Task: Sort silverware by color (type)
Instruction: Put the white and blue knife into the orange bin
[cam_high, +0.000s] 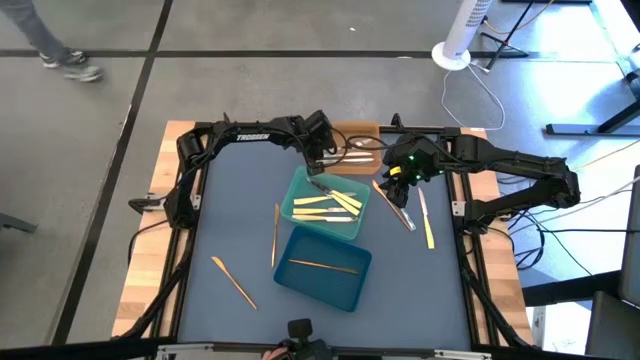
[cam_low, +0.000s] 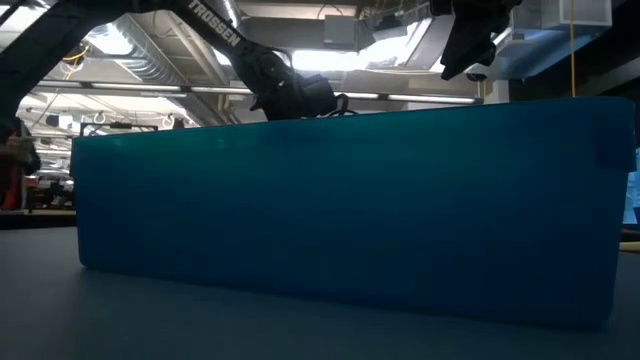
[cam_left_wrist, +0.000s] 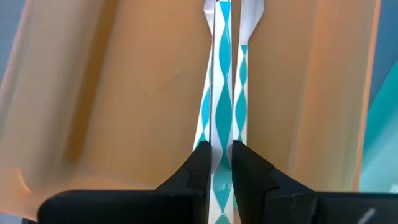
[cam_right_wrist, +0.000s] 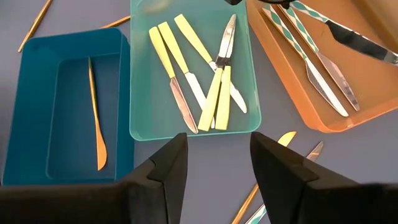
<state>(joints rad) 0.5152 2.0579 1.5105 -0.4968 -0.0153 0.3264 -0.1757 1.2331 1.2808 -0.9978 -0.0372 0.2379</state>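
My left gripper (cam_high: 318, 160) (cam_left_wrist: 217, 148) is over the orange tray (cam_high: 350, 140) at the table's far side, shut on a knife with a white-and-teal patterned handle (cam_left_wrist: 222, 93). A like knife (cam_left_wrist: 242, 68) lies beside it in that tray. The teal-green tray (cam_high: 325, 200) holds several yellow-handled knives (cam_right_wrist: 186, 68). The dark blue tray (cam_high: 322, 268) holds one orange-tan utensil (cam_right_wrist: 96, 118). My right gripper (cam_high: 398, 178) (cam_right_wrist: 217, 146) hangs open above the table, right of the teal-green tray, with nothing between its fingers. My left gripper pinches the patterned handle (cam_left_wrist: 217, 163) by its two long edges between its two fingers. The fingers slant down from the table's left and the knife runs on away from them over the orange tray floor. Whether its far end rests on the tray I cannot tell.
Loose silverware lies on the blue mat: two orange-tan pieces (cam_high: 275, 232) (cam_high: 232, 280) left of the trays, and a patterned one (cam_high: 395, 205) and a pale yellow one (cam_high: 426, 222) to their right. In the low view the blue tray's wall (cam_low: 350, 200) blocks the scene.
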